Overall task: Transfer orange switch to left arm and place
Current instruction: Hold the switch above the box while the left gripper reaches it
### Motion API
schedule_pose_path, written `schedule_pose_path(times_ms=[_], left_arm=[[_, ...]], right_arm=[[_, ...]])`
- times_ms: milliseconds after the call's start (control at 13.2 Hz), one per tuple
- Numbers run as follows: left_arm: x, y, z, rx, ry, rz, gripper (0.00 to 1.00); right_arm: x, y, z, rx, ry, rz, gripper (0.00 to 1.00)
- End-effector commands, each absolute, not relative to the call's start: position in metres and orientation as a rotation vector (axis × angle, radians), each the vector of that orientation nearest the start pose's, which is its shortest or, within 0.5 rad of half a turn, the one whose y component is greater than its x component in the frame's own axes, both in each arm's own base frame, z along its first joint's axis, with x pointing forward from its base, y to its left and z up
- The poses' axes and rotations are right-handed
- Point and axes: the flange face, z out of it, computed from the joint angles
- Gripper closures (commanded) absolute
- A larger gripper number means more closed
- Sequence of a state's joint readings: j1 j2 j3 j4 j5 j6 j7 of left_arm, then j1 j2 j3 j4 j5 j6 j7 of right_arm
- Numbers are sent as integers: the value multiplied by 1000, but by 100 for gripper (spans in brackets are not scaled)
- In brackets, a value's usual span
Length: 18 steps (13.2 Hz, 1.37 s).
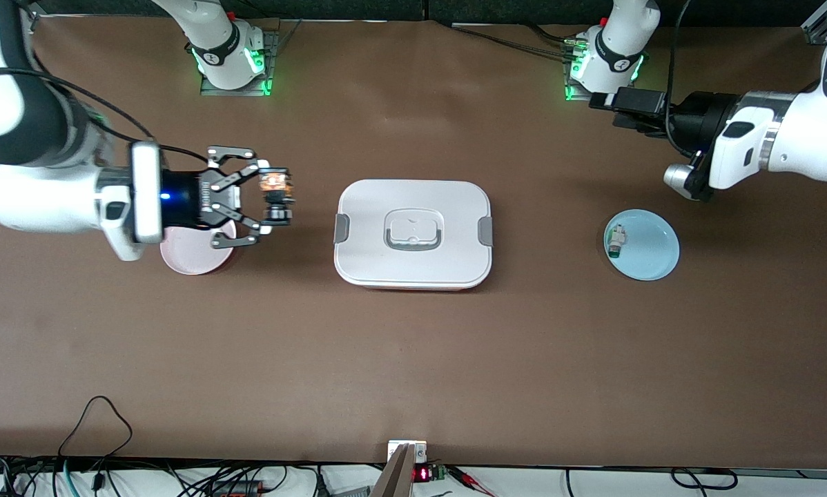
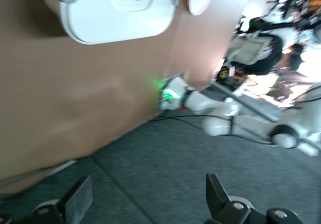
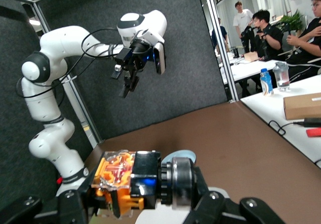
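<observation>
The orange switch (image 1: 277, 195), a black cylinder with an orange and clear end, lies sideways between the fingers of my right gripper (image 1: 275, 199), which is shut on it. It hangs over the table between the pink plate (image 1: 192, 261) and the white box (image 1: 413, 197). The right wrist view shows the switch (image 3: 135, 181) close up in the right gripper (image 3: 140, 196). My left gripper (image 1: 598, 102) is open and empty, up in the air over the table near the left arm's base. Its fingers (image 2: 79, 200) stand wide apart in the left wrist view.
The box with grey clips and a handle sits mid-table. A light blue plate (image 1: 652, 252) toward the left arm's end holds a small white-and-green component (image 1: 616, 241). Cables and electronics (image 1: 413, 473) lie along the table edge nearest the front camera.
</observation>
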<state>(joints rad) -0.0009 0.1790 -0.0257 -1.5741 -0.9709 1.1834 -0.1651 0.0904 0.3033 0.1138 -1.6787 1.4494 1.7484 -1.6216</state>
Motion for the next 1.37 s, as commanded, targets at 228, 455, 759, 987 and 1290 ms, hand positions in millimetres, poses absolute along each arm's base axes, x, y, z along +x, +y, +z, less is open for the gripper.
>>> schedule_pose_path(times_ms=[228, 455, 759, 987, 1290], left_arm=[[571, -181, 550, 1850, 309, -735, 0], [575, -235, 539, 1802, 368, -634, 0], [569, -310, 510, 1733, 366, -434, 0], [568, -341, 484, 1731, 367, -361, 0], [571, -338, 486, 1700, 416, -395, 0]], right_arm=[[612, 286, 467, -1396, -1005, -861, 59], [607, 320, 465, -1430, -1000, -864, 61], [596, 363, 470, -1455, -920, -897, 66], [590, 379, 481, -1462, -911, -920, 71], [587, 384, 481, -1461, -911, -910, 72]])
